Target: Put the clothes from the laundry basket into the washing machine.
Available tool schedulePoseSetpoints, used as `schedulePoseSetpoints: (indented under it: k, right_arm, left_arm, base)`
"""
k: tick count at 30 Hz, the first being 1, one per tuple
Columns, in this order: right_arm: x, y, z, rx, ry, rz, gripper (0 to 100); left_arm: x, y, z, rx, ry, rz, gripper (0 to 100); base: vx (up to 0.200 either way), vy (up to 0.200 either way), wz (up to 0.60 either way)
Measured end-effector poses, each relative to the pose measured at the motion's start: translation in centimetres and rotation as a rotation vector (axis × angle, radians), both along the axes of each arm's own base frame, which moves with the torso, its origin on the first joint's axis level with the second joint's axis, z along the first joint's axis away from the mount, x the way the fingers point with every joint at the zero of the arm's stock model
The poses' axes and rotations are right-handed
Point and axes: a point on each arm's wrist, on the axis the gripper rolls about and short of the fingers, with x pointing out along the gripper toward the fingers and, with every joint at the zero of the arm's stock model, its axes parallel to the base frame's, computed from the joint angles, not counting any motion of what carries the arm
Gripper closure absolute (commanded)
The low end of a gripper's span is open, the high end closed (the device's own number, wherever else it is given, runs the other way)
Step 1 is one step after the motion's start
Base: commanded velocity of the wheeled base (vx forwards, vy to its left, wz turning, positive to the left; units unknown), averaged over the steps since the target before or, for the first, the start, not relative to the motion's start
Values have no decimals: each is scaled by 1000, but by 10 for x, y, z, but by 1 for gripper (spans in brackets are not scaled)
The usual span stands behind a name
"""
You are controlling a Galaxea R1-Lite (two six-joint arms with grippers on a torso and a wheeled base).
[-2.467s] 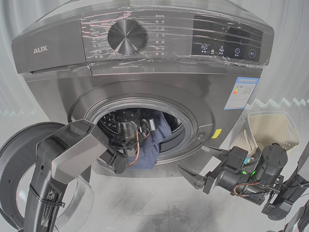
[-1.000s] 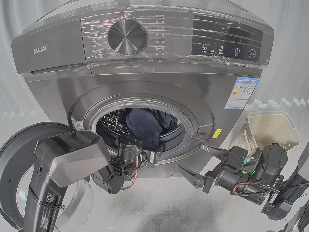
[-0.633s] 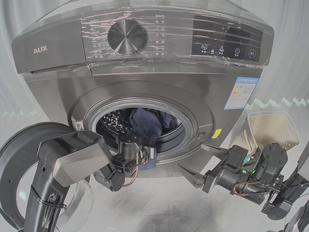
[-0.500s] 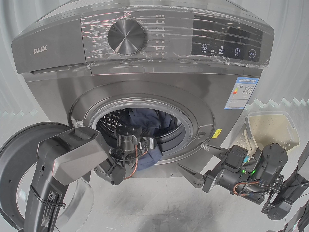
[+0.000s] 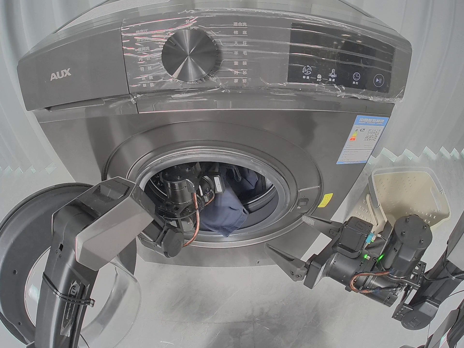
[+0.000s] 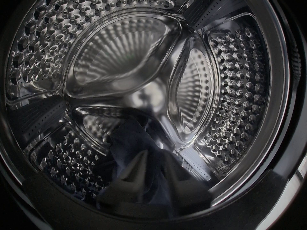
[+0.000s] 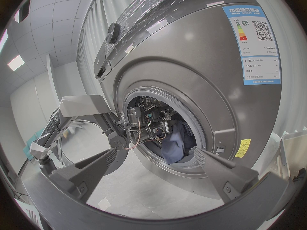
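Navy cloth garment [image 5: 224, 212] is hanging half out of the perforated steel drum [image 6: 128, 64], over the grey door rim [image 5: 251, 237]. We are judging that its drooping weight may drag it out. We cannot tell the left hand's [image 5: 212, 187] grip. The right hand [image 5: 286, 237] is hovering wide, empty.

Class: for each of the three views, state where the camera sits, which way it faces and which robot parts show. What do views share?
Head view: on the head, facing forward and down at the washing machine; left arm and right arm show.
Left wrist view: at the machine's mouth, facing into the drum.
Right wrist view: low, facing the machine's front past its open jaws.
Shared: blue clothes, all three.
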Motion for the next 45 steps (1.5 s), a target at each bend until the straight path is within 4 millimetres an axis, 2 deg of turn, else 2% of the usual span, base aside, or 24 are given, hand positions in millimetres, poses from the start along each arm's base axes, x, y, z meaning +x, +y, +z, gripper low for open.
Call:
schedulePoseSetpoints:
  k: [13,22,23,32,38,45]
  right_arm:
    - [0,0,0,0,0,0,0]
    - [0,0,0,1,-1,0,0]
    - [0,0,0,1,-1,0,0]
    - [1,1,1,3,-3,0,0]
    - [1,1,1,3,-3,0,0]
    - [1,1,1,4,-4,0,0]
  left_arm:
    - [-28,-11,-32,76,123,-64,0]
    - [-37,-16,-53,126,172,-93,0]
    - [-37,-16,-55,135,173,-94,100]
    - [-32,-15,-58,133,167,-86,100]
    - [-13,-21,-34,76,69,-51,100]
    - [16,-15,-5,7,-56,9,100]
  base:
    - [0,0,0]
    - [0,0,0]
    - [0,0,0]
    - [0,0,0]
    - [0,0,0]
    - [0,0,0]
